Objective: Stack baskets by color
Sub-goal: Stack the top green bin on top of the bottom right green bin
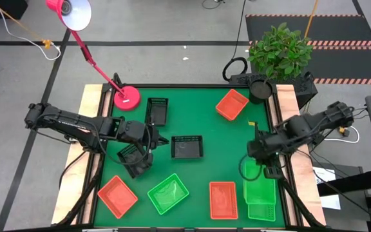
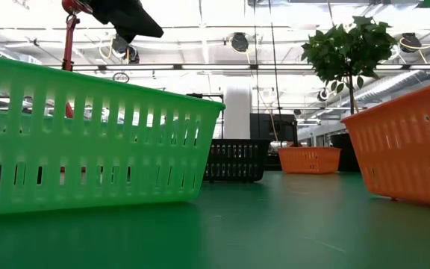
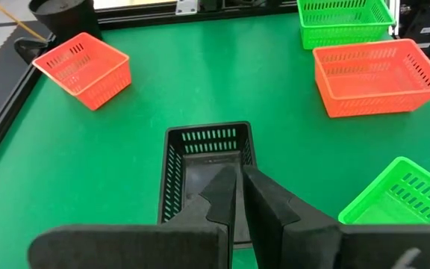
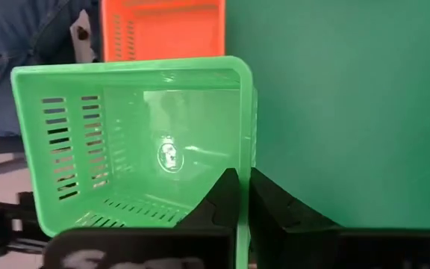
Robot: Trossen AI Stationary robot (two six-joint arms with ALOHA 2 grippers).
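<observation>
My right gripper (image 1: 261, 160) is at the table's right side, shut on a green basket (image 4: 140, 149) that hangs over another green basket (image 1: 261, 209). My left gripper (image 1: 137, 149) is left of centre, shut, with a black basket (image 1: 134, 162) turned at an angle under it. Two more black baskets rest on the mat, one at the centre (image 1: 187, 147) and one farther back (image 1: 157, 111). Orange baskets sit at the far right (image 1: 232, 103), near left (image 1: 116, 196) and near right (image 1: 223, 200). A third green basket (image 1: 168, 193) is near the middle. My left gripper is shut, with no basket between its fingers. The black basket under it rests on the mat, turned at an angle. My right gripper pinches one side wall (image 4: 245, 153) of the green basket at its rim. One finger (image 4: 219, 202) is inside and the other outside. The fingers point steeply down. The basket hangs open side up; whether it touches the green one below, I cannot tell.
A pink lamp base (image 1: 127, 98) stands at the far left corner, its arm reaching back over the edge. A potted plant (image 1: 279, 48) and a dark round object (image 1: 260, 87) are behind the far right corner. Wooden strips (image 1: 89, 109) border the mat.
</observation>
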